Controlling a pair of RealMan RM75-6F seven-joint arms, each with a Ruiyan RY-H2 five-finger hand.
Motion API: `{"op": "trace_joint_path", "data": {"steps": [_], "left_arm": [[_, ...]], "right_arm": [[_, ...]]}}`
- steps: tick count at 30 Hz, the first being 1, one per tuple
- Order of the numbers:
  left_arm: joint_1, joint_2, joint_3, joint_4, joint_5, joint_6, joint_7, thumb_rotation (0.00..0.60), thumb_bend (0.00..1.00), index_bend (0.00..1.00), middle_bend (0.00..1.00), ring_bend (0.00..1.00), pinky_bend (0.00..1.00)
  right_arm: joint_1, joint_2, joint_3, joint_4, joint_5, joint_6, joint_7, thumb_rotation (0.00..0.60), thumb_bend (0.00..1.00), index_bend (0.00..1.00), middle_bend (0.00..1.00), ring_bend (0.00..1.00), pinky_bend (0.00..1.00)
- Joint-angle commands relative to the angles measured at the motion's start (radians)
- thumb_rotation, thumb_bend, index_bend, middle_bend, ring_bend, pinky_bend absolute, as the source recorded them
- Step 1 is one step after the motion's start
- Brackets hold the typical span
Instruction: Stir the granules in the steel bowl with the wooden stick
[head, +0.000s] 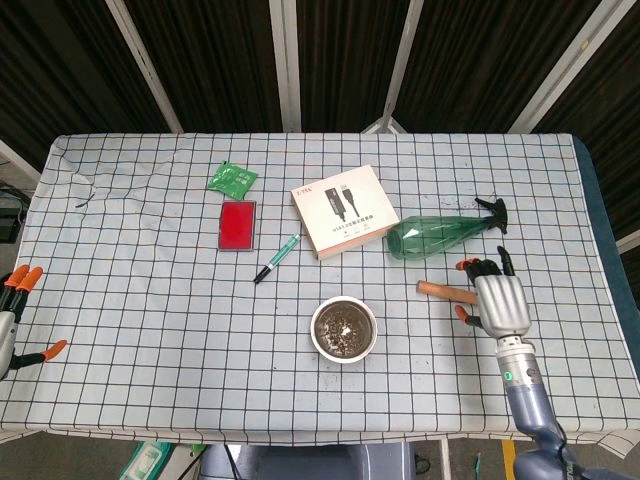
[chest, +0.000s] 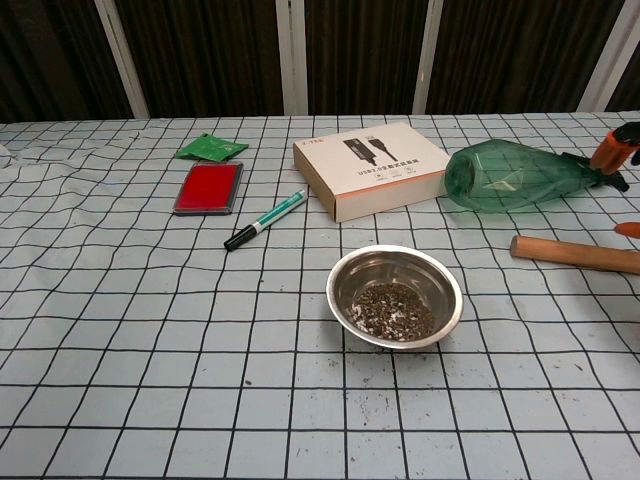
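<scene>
Head view: mounted high, looking steeply down on the whole checked table (head: 150, 300), dark slatted wall beyond. The right hand (head: 497, 302) appears at lower right, the left hand (head: 12, 320) at the left edge. Chest view: low, near, facing forward across the table toward the wall. Shared area: the steel bowl (chest: 394, 296), left of the right hand, and the wooden stick (chest: 574, 254) under it.

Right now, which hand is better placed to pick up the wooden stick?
Right. The right hand hovers open over the wooden stick; the left hand sits at the table's far left edge.
</scene>
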Motion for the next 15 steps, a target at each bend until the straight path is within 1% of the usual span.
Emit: {"op": "trace_joint_path", "data": {"steps": [1, 5, 12, 15], "left_arm": [[-0.003, 0.007, 0.001, -0.005, -0.006, -0.011, -0.008, 0.600, 0.02, 0.00, 0.00, 0.00, 0.00], [-0.005, 0.012, 0.002, -0.008, -0.005, -0.018, -0.015, 0.600, 0.02, 0.00, 0.00, 0.00, 0.00], [-0.007, 0.016, 0.001, -0.010, -0.006, -0.021, -0.023, 0.600, 0.02, 0.00, 0.00, 0.00, 0.00], [-0.008, 0.016, 0.002, -0.010, -0.005, -0.023, -0.024, 0.600, 0.02, 0.00, 0.00, 0.00, 0.00]], "right_arm": [[0.046, -0.066, 0.022, 0.055, 0.052, -0.036, -0.055, 0.600, 0.25, 0.32, 0.32, 0.28, 0.00], [0.074, -0.110, 0.035, 0.094, 0.094, -0.057, -0.082, 0.600, 0.25, 0.33, 0.33, 0.28, 0.00], [0.108, -0.157, 0.049, 0.149, 0.153, -0.082, -0.111, 0.600, 0.25, 0.42, 0.41, 0.31, 0.00], [0.115, -0.172, 0.046, 0.161, 0.165, -0.085, -0.112, 0.600, 0.25, 0.43, 0.42, 0.32, 0.00]]}}
